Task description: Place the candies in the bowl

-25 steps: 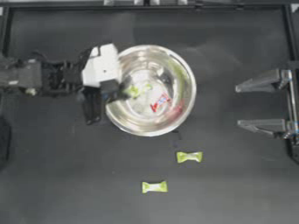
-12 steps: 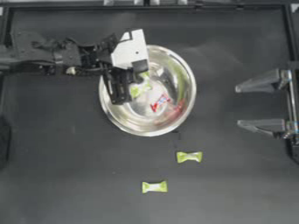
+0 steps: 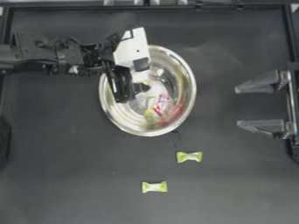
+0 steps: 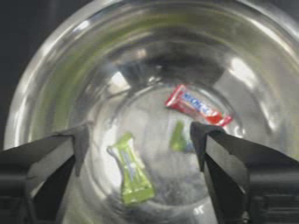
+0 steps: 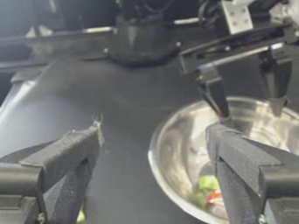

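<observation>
The silver bowl (image 3: 184,85) sits in the table's upper middle. My left gripper (image 3: 130,87) hangs over the bowl's left half, open and holding nothing. In the left wrist view the bowl (image 4: 64,70) fills the picture beyond the open left gripper (image 4: 140,151), and inside lie a red candy (image 4: 197,106) and two yellow-green candies (image 4: 133,173) (image 4: 179,136). From above, the red candy (image 3: 163,105) shows near the bowl's middle. Two more yellow-green candies (image 3: 189,156) (image 3: 154,187) lie on the table below the bowl. My right gripper (image 3: 262,105) is parked open at the right edge.
The right wrist view looks past the right gripper (image 5: 153,153) at the bowl (image 5: 166,153) and the left arm's fingers (image 5: 213,94) above it. The table's raised frame (image 3: 149,6) runs along the far side.
My left gripper has moved from beside the bowl's left rim to the right, over the bowl's inside. The two candies on the table and the right arm have not moved.
</observation>
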